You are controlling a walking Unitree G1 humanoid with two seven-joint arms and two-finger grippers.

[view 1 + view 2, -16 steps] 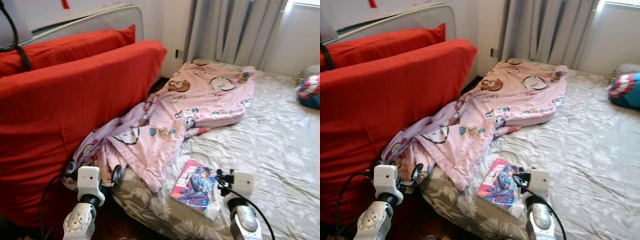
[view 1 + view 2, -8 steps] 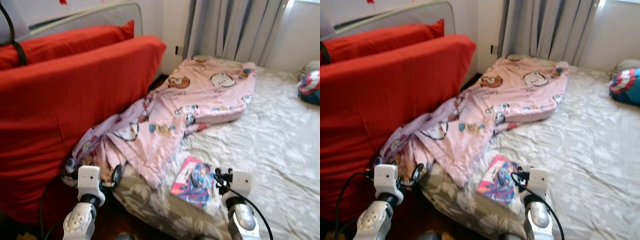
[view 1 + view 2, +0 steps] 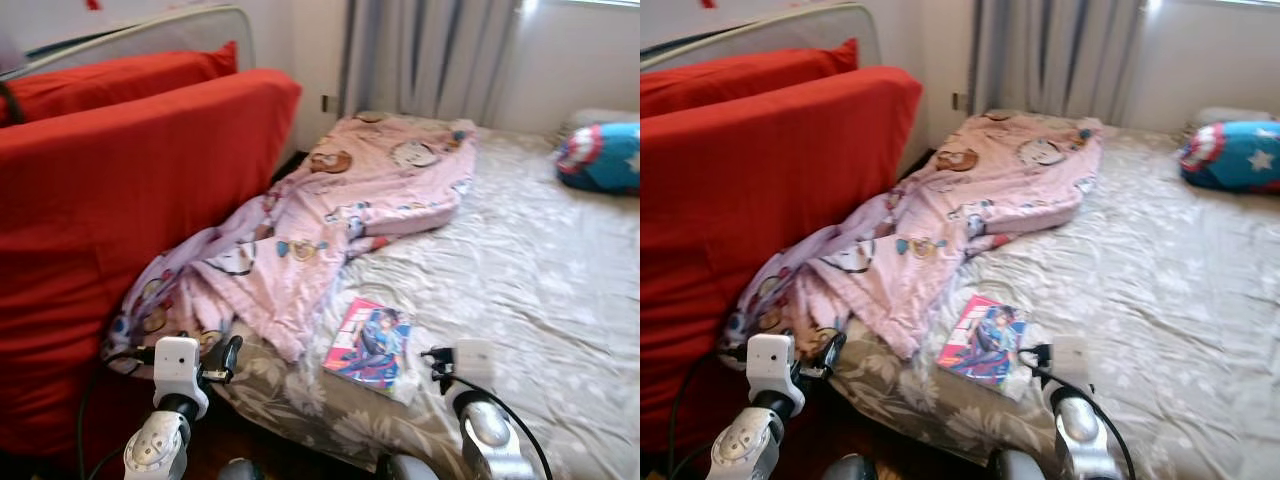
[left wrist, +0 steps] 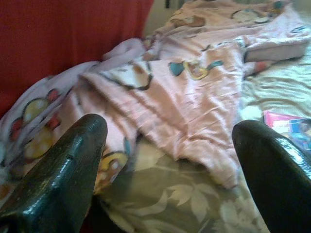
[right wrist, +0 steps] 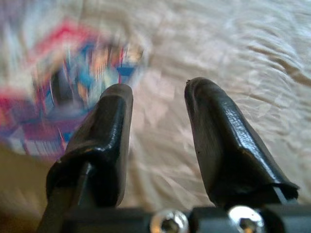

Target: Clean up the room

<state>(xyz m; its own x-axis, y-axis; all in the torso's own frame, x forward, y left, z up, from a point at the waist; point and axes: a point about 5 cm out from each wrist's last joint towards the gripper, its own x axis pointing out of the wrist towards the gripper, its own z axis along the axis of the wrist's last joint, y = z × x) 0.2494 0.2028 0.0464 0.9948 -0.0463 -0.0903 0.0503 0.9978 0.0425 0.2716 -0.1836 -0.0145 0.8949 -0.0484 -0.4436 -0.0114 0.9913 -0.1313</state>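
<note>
Comic book (image 3: 367,343) lies flat on the bed (image 3: 540,260): thin, light, floppy. Right gripper (image 5: 158,145), fingers spread and empty, should pinch its 3 o'clock edge.

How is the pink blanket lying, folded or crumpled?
Crumpled: the pink cartoon blanket lies bunched in loose folds, trailing off the bed's edge against the red mattress.

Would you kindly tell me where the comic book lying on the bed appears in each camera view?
Left eye: comic book, lower centre, near the bed's edge.
Right eye: lower centre.
Left wrist: at the frame's edge.
Right wrist: blurred, beyond the fingers.
Shared landmark: pink blanket beside it.
</note>
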